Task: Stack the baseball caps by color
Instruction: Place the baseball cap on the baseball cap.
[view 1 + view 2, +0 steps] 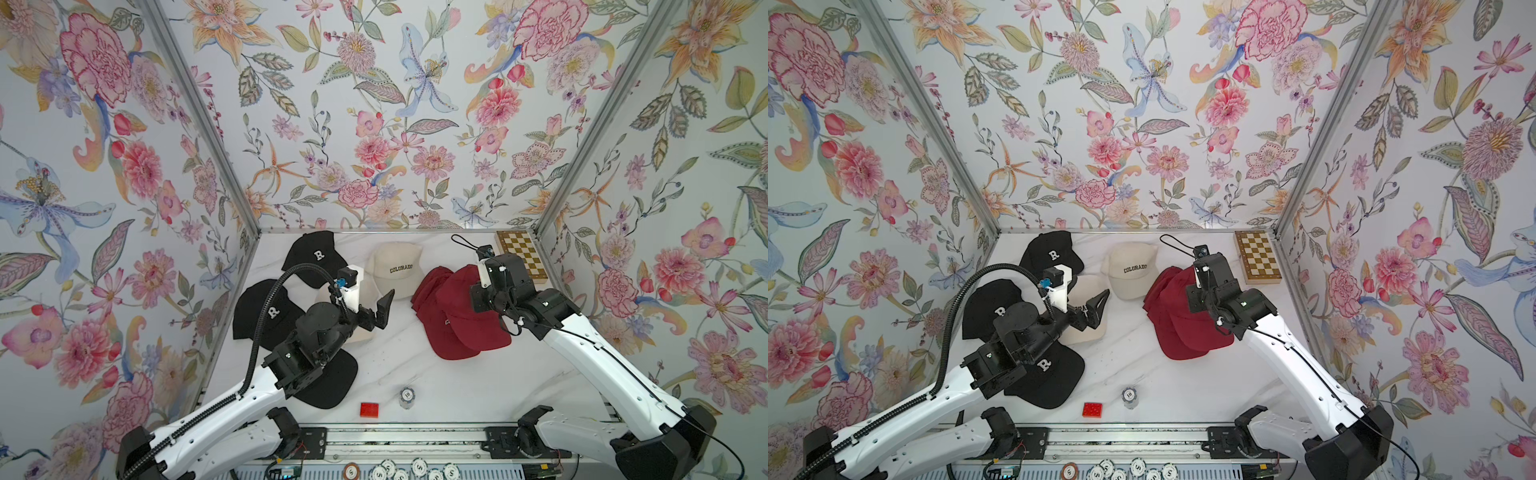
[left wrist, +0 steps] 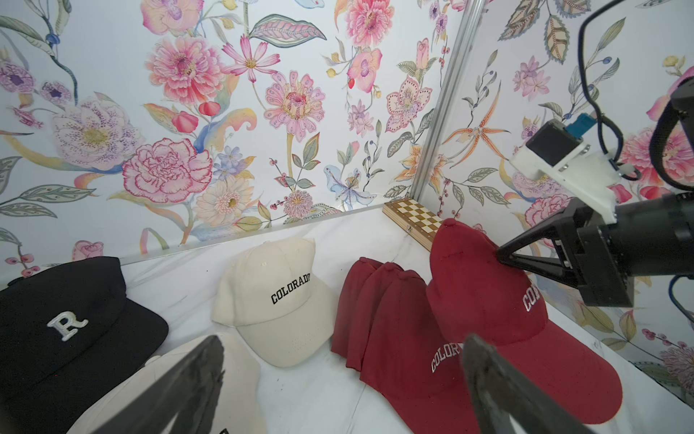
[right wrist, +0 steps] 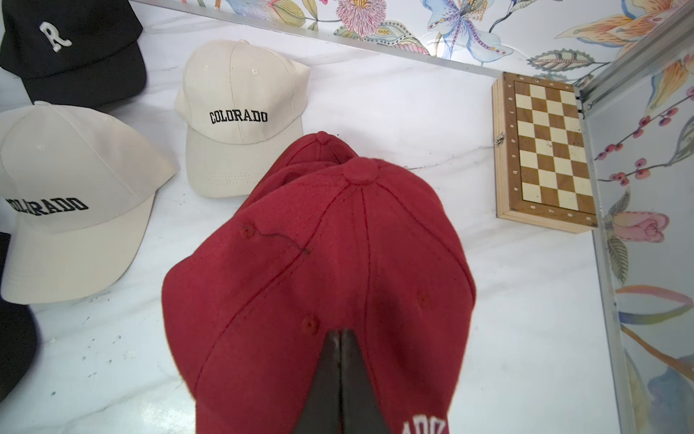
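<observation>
Right wrist view: my right fingers [image 3: 330, 368] pressed shut, tips touching top maroon cap [image 3: 338, 244] riding skewed on the maroon stack [image 2: 375, 312] beneath them, left fingers [image 2: 180, 379] wide, empty above a cream cap [image 3: 75, 233]; I'd worry any shove slides it off.

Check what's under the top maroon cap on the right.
Other maroon caps, nested: three crowns poke out beside the top maroon cap. Most of their brims and fronts are covered, so an exact count is unsure. The shut right gripper touches its crown.
</observation>
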